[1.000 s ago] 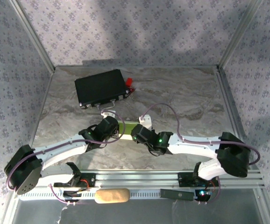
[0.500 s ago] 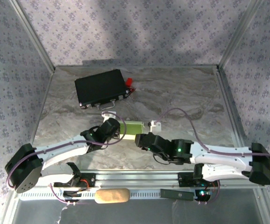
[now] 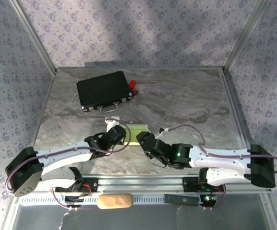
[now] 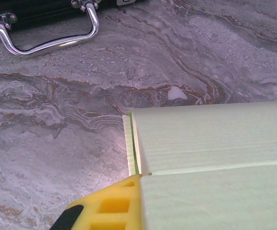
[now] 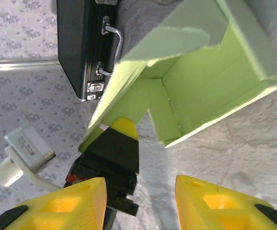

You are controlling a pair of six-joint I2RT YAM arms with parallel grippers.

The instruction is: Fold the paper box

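Here one paper box [image 3: 137, 129], pinched by left end effector [image 3: 123, 133]; right end effector [image 5: 139, 194] apart.

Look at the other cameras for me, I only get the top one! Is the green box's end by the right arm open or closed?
Observer: Open. The right wrist view looks straight into the hollow paper box, with one flap sticking out unfolded.
Operator: Are the right jaws pinching it?
Observer: No, they stand open, both yellow fingers short of the box.
Operator: And the left jaws?
Observer: Shut on the box's edge. The left wrist view shows a yellow finger right at its corner.
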